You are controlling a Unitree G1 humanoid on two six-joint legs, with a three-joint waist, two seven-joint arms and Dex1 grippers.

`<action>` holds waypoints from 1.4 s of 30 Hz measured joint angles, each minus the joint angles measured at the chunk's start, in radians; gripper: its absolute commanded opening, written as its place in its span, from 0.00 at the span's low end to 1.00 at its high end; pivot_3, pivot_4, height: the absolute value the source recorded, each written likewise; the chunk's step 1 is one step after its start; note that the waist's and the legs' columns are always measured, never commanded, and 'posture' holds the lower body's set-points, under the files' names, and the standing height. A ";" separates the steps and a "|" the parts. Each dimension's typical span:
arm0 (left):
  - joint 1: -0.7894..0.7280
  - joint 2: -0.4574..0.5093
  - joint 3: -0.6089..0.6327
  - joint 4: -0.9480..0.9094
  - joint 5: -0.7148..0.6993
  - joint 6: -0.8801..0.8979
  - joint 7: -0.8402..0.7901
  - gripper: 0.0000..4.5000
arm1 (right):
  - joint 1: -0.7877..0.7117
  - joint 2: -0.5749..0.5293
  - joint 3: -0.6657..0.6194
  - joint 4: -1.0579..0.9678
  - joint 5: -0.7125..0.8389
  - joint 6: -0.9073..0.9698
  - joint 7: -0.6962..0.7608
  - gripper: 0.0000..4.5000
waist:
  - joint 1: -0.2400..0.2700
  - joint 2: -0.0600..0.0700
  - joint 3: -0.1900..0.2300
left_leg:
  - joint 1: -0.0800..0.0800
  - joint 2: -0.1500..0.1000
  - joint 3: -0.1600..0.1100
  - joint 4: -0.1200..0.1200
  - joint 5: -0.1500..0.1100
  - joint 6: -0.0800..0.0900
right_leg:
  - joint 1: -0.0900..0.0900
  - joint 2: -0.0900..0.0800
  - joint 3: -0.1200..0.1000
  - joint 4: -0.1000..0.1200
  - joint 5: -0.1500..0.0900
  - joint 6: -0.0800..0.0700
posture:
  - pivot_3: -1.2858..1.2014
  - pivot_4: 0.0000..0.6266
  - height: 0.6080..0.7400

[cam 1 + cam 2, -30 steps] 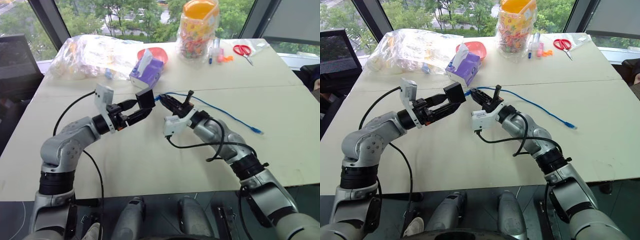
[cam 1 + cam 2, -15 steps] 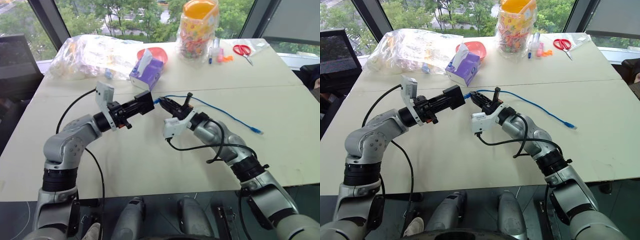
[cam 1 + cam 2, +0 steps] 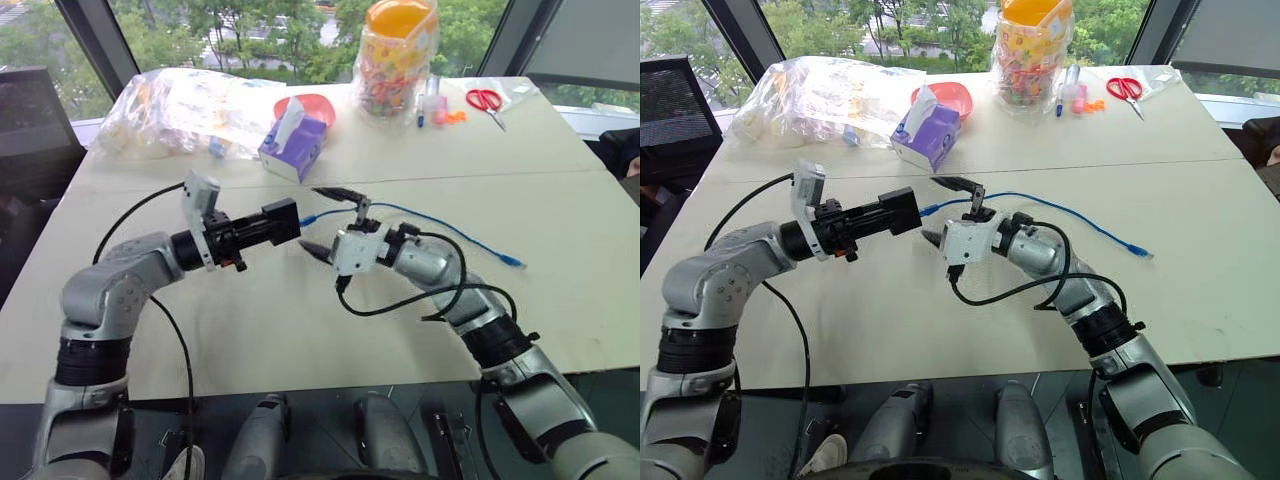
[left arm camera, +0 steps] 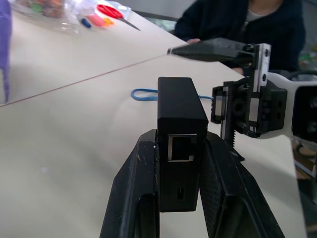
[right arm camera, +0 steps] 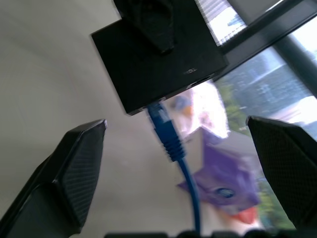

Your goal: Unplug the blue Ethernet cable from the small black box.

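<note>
The small black box (image 3: 279, 221) is held level above the table, with my left gripper (image 3: 268, 226) shut on it. In the left wrist view the box (image 4: 181, 115) sits between both fingers (image 4: 132, 198) and shows an empty socket on its near face. The blue Ethernet cable (image 3: 452, 229) runs from the box's far side across the table to its free end (image 3: 515, 262). In the right wrist view its blue plug (image 5: 161, 122) sits in the box (image 5: 158, 54). My right gripper (image 3: 310, 218) is open, its fingers spread wide on either side of the plug without touching it.
At the back of the table are a purple tissue box (image 3: 294, 146), a clear plastic bag (image 3: 185, 105), a red bowl (image 3: 312, 105), a jar of sweets (image 3: 399, 60), pens and red scissors (image 3: 485, 100). A person in a dark top (image 4: 257, 20) sits beyond the table.
My left gripper closed on the box. My right gripper, shut at the plug before, rolled and opened wide. Both hands drew back slightly.
</note>
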 measured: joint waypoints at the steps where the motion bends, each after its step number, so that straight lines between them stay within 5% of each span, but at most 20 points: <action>1: -0.006 0.021 0.000 0.002 -0.008 0.007 -0.027 0.11 | -0.001 -0.014 -0.010 -0.019 0.071 0.051 0.071 1.00 | 0.000 0.000 0.000 | 0.000 0.000 0.000 0.000 0.000 0.000 | 0.000 0.000 0.000 0.000 0.000 0.000 | 0.52 0.24 0.90; 8: -0.037 0.082 0.010 0.018 -0.037 0.012 -0.163 0.11 | -0.120 -0.084 -0.104 -0.122 0.531 0.585 0.439 1.00 | 0.000 0.000 0.001 | 0.000 0.001 0.000 -0.001 0.000 0.000 | -0.001 0.000 -0.001 0.000 -0.002 -0.003 | 0.52 0.24 0.90; 13: -0.043 0.094 0.011 0.022 -0.041 0.011 -0.205 0.11 | -0.228 -0.086 -0.159 -0.087 0.709 0.871 0.529 1.00 | 0.002 0.000 0.001 | -0.001 0.002 0.000 -0.002 -0.001 0.001 | -0.001 0.000 -0.001 -0.002 -0.002 -0.003 | 0.52 0.24 0.90; 19: -0.047 0.100 0.020 0.022 -0.065 0.019 -0.213 0.11 | -0.243 -0.068 -0.168 -0.052 0.754 1.001 0.565 1.00 | 0.002 0.000 0.001 | -0.005 0.002 0.001 -0.002 -0.001 0.001 | -0.003 0.000 -0.001 -0.006 0.000 0.001 | 0.52 0.24 0.90; 23: -0.048 0.101 0.029 0.022 -0.083 0.033 -0.212 0.11 | -0.243 -0.057 -0.168 -0.038 0.754 1.019 0.574 0.71 | 0.000 0.000 0.001 | -0.008 0.002 0.001 -0.002 -0.001 0.002 | -0.006 0.000 -0.002 -0.006 0.001 0.002 | 0.52 0.24 0.90; 41: -0.058 0.100 0.030 0.014 -0.106 0.040 -0.196 0.11 | -0.278 0.003 -0.156 0.023 0.722 1.049 0.597 0.71 | 0.000 0.000 0.001 | -0.008 0.001 0.001 -0.002 -0.001 0.002 | -0.006 0.000 -0.002 -0.007 0.001 0.003 | 0.52 0.24 0.90; 42: -0.058 0.100 0.030 0.013 -0.106 0.040 -0.196 0.11 | -0.284 0.005 -0.156 0.024 0.717 1.049 0.600 0.65 | 0.000 0.000 0.001 | -0.008 0.001 0.001 -0.002 -0.001 0.002 | -0.006 0.000 -0.002 -0.007 0.001 0.003 | 0.52 0.24 0.90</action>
